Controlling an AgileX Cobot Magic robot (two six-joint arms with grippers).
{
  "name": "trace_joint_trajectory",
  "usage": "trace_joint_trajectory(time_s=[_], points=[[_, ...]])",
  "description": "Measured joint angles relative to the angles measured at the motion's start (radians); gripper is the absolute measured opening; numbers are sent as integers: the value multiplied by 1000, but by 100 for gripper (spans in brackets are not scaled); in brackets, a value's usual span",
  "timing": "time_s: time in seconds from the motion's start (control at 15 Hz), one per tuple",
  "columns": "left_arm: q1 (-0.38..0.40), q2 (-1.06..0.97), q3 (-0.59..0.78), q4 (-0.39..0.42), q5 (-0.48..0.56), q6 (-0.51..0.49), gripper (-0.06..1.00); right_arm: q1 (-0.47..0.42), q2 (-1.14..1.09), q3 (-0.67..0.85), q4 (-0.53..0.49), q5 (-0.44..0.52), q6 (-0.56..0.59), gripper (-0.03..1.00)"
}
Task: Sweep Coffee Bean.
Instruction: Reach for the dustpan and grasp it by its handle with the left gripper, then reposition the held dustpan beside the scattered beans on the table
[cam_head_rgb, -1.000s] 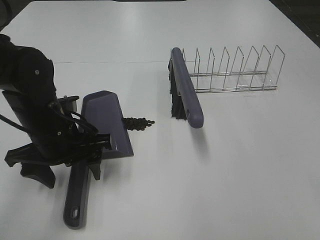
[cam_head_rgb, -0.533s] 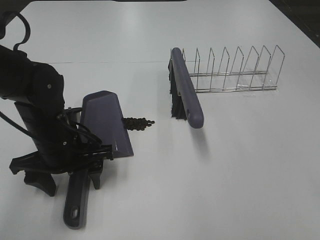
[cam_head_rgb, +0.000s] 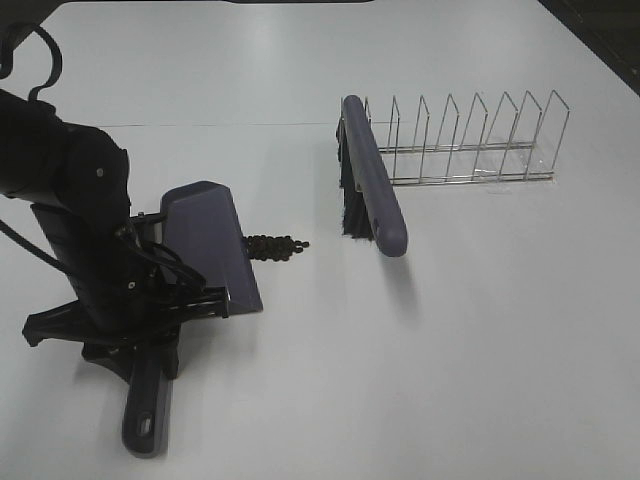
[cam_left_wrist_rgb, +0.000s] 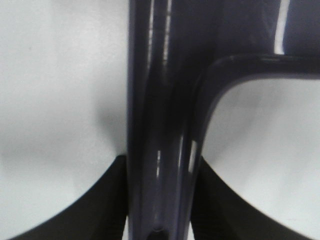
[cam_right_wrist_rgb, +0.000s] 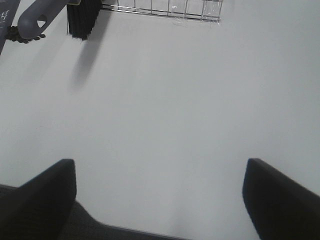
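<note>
Dustpan (cam_head_rgb: 205, 240) one, brush (cam_head_rgb: 372, 190) one, bean pile (cam_head_rgb: 277, 246) one; left pincer (cam_left_wrist_rgb: 160, 205) clamps dustpan, right pincer (cam_right_wrist_rgb: 160, 195) apart

White table (cam_head_rgb: 480, 350), dustpan (cam_head_rgb: 205, 240), coffee beans (cam_head_rgb: 278, 246), brush (cam_head_rgb: 375, 195), rack (cam_head_rgb: 470, 180)

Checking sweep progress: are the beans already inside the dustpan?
No, the beans lie in a pile on the table beside the dustpan edge.

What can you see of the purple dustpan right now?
The purple dustpan looks like glossy moulded plastic: a wedge-shaped pan and a long handle with a hanging hole at its end. It rests on the white table, its mouth toward the coffee beans piled right at its lip. The left end effector is shut on the handle, close behind the pan.
</note>
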Motion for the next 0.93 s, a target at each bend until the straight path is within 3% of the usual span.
trace_joint_trajectory(time_s=[0.73,0.93], points=[[0,1,-1,7,14,40,32,0,0,0,0,0,0,79],[0,-13,0,70,40,42,32,0,0,0,0,0,0,79]])
